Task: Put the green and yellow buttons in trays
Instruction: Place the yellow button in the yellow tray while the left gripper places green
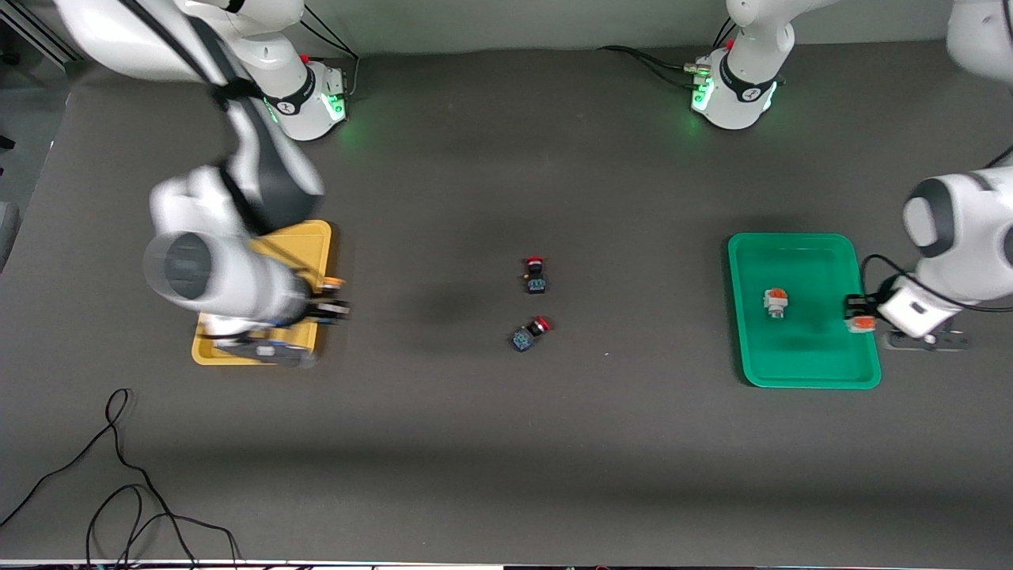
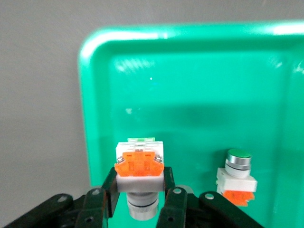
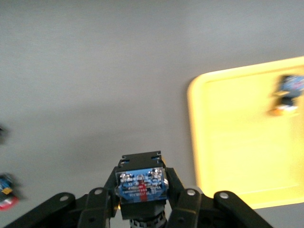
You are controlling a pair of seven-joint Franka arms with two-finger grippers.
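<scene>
On the desk [image 1: 506, 443], the green tray [image 1: 799, 356] at three o'clock holds one white switch [image 1: 776, 302], with the left pincer [image 1: 859, 317] clamping another [image 2: 139, 166] over its rim, while at nine o'clock the right pincer [image 1: 336, 305] grips a blue switch [image 3: 141, 183] beside the yellow tray [image 1: 316, 237], and two red switches [image 1: 535, 275] lie central.

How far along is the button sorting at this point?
Done: one white-grey button lies in the green tray, one button in the yellow tray. In hand: left gripper and right gripper each hold one. Left: releasing both.
</scene>
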